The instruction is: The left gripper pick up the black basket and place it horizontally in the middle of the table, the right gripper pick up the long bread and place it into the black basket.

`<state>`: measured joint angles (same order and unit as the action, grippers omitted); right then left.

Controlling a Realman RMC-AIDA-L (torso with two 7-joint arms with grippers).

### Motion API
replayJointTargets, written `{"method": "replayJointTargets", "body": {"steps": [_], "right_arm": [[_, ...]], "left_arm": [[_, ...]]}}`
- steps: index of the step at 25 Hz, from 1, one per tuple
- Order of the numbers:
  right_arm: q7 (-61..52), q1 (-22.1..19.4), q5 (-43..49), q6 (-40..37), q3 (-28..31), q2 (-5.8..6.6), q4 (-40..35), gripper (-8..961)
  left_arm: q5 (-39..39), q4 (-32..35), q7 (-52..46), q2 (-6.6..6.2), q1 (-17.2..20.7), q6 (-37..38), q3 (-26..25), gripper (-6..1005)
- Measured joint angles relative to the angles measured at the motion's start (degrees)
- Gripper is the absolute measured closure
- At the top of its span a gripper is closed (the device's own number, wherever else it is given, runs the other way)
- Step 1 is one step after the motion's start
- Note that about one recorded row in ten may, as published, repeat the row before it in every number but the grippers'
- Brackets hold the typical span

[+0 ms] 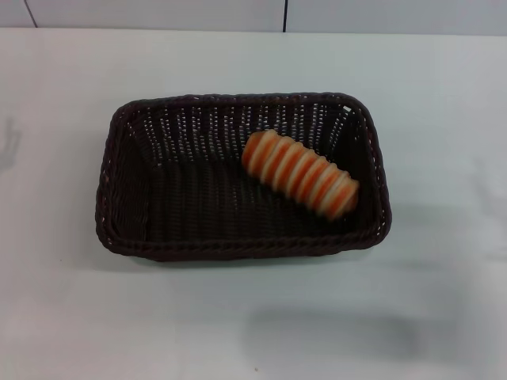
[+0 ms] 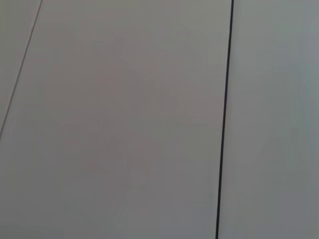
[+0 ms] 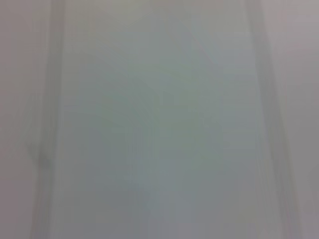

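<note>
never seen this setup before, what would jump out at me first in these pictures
The black basket stands out, lying lengthwise across the middle of the white table. Inside it, toward its right end, the long bread lies at a slant, its orange-brown stripes bright against the dark weave. Neither arm's tool is in view.

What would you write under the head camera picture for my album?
Striped long bread lying slantwise inside the black basket, towards its right end, on the white table.
</note>
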<state>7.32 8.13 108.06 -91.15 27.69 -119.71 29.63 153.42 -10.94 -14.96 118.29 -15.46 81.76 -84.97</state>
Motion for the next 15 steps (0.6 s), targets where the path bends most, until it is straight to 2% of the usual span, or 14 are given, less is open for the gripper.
{"method": "replayJointTargets", "body": {"steps": [3, 8, 15], "right_arm": [[0.0, -2.77, -4.1, -2.04, 2.79, 0.02, -0.91, 106], [-0.27, -4.96, -14.96, -6.63, 2.35, 0.0, -2.08, 106], [-0.04, -5.19, -15.63, -7.88, 0.16, -0.04, -2.06, 106]], "left_arm": [[-0.05, 0.44, 0.02, 0.03, 0.55, -0.03, -0.2, 206], [-0.09, 0.82, 2.38, 0.21, 1.34, -0.42, -1.45, 206], [0.05, 1.32, 15.09, 0.46, 1.49, -1.26, -1.02, 205]]}}
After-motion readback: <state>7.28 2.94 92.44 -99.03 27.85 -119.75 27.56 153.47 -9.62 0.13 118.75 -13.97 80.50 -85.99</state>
